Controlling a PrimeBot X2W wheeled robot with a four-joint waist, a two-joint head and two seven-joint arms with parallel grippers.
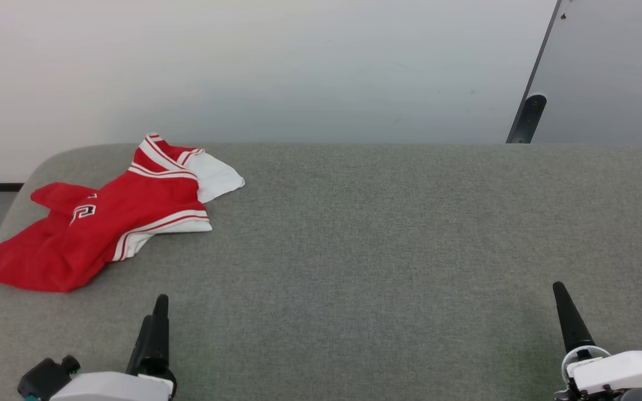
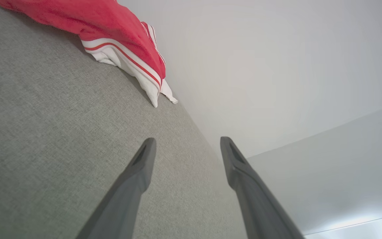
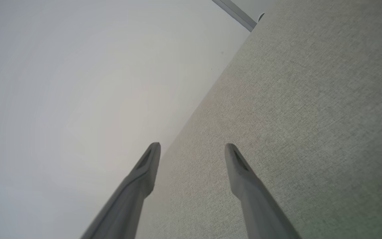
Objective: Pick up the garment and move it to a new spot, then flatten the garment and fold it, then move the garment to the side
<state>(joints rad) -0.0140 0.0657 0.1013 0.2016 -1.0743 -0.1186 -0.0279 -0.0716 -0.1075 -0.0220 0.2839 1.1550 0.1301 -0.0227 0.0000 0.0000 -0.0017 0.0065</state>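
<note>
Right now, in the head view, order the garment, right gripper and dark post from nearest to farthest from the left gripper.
1. garment, just ahead, on the left.
2. right gripper, across at the near right.
3. dark post, far right, at the back.

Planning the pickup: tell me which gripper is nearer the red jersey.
The left gripper: it sits just short of the jersey at the grey surface's left end. The right gripper stands far across it.

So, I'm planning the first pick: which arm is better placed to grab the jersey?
Left, probably. The left tool sits open just short of the crumpled jersey at the left end of the grey surface; the right tool, also open, is far across it.
</note>
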